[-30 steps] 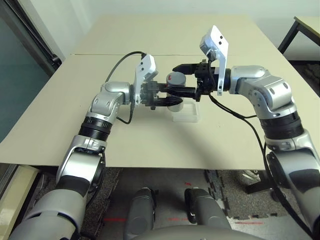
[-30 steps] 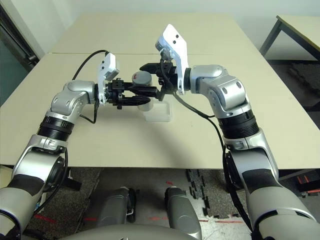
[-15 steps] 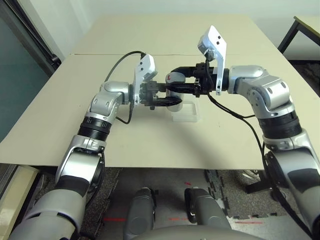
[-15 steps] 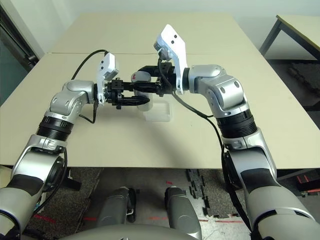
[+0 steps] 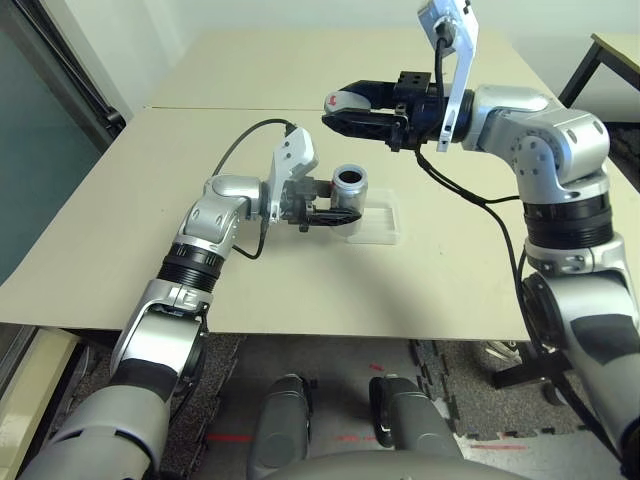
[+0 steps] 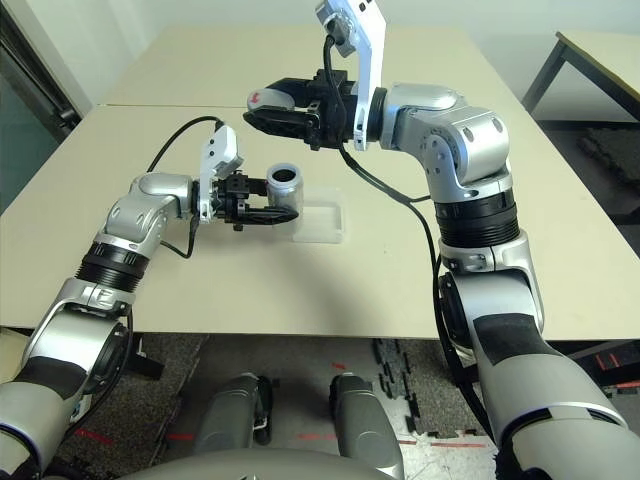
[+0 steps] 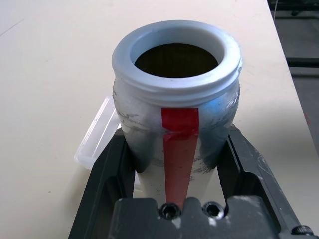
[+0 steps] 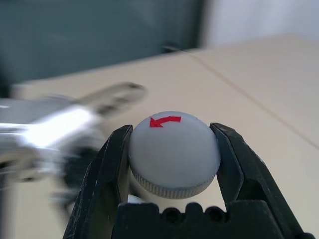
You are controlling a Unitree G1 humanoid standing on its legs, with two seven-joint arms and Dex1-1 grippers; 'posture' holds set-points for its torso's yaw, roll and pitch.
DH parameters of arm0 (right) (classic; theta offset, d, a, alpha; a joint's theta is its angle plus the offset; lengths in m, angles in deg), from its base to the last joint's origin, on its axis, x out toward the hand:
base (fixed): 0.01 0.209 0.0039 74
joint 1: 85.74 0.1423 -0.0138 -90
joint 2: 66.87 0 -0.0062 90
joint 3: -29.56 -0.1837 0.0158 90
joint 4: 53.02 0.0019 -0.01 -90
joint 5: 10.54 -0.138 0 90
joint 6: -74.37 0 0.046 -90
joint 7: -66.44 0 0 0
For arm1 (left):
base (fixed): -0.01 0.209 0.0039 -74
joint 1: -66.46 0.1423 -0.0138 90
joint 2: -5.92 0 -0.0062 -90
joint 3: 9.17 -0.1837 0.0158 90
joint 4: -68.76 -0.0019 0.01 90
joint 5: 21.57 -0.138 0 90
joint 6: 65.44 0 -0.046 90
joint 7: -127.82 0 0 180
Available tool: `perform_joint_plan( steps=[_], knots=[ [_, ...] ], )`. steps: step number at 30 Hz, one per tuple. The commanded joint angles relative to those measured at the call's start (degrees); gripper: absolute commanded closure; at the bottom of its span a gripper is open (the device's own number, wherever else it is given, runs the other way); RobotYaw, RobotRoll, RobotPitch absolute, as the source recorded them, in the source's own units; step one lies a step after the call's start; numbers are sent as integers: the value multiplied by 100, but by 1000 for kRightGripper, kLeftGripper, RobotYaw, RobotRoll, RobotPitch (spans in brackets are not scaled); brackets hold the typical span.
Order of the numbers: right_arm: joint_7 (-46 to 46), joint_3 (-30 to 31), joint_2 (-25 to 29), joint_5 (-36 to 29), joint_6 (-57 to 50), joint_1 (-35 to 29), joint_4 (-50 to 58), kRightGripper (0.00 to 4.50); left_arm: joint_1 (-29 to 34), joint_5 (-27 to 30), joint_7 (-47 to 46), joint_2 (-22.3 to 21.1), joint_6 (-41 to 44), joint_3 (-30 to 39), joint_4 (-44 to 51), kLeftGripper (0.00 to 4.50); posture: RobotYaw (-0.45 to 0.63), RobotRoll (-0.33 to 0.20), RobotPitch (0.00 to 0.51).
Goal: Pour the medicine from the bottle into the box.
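Since the earlier frame the right arm has lifted up and away from the bottle, taking the cap with it, and the bottle's mouth now stands uncovered.

On the left, the left gripper [image 7: 175, 164] is clamped on the bottle [image 5: 350, 183], one black finger pressed to each side of its lower body. The bottle is held upright above the middle of the tabletop [image 5: 120, 230], its wide white rim open and dark inside, a red stripe running down its side. It is held near the left edge of the box [image 5: 374, 224], which lies flat on the tabletop.

To the right and higher, the right gripper [image 8: 171, 154] is closed on the round grey cap [image 8: 174, 152], which bears a red arrow on its top and is held well above the table, apart from the bottle.
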Motion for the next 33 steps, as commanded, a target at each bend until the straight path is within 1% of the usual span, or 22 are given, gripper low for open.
perform_joint_plan(
  steps=[1, 6, 11, 14, 21, 23, 28, 33],
  knots=[
    [-339, -16, 41, 409, 481, -221, -434, 1914, -94, -84, -235, 23, -37, 130, -169, 2049, -9, 0, 96],
    [-1369, -513, -294, 665, 1276, -523, -1110, 1914, -337, -176, -954, 91, -323, 484, -743, 2049, 2, 0, 100],
    [-2029, -826, -449, 824, 1830, -735, -1541, 1914, -526, -279, -1908, 196, -776, 886, -1418, 2049, 10, 0, 101],
    [-2355, -922, -423, 1023, 2297, -902, -1911, 1914, -602, -378, -2613, 256, -1161, 1156, -1909, 2049, 17, 0, 102],
    [-2586, -1047, -453, 1187, 2939, -1357, -2626, 1914, -695, -540, -4170, 479, -2001, 1643, -3001, 2049, 25, 0, 97],
    [-2671, -1094, -495, 1174, 3042, -1442, -2771, 1914, -746, -562, -4423, 538, -2162, 1722, -3224, 2049, 26, 0, 97],
    [-2825, -1167, -589, 1228, 3346, -1512, -3290, 1914, -820, -668, -4708, 647, -2445, 1778, -3766, 2049, 28, 0, 93],
    [-2972, -1223, -643, 1253, 3660, -1522, -3885, 1914, -816, -709, -4804, 661, -2591, 1825, -4095, 2049, 33, 0, 90]
  ],
)
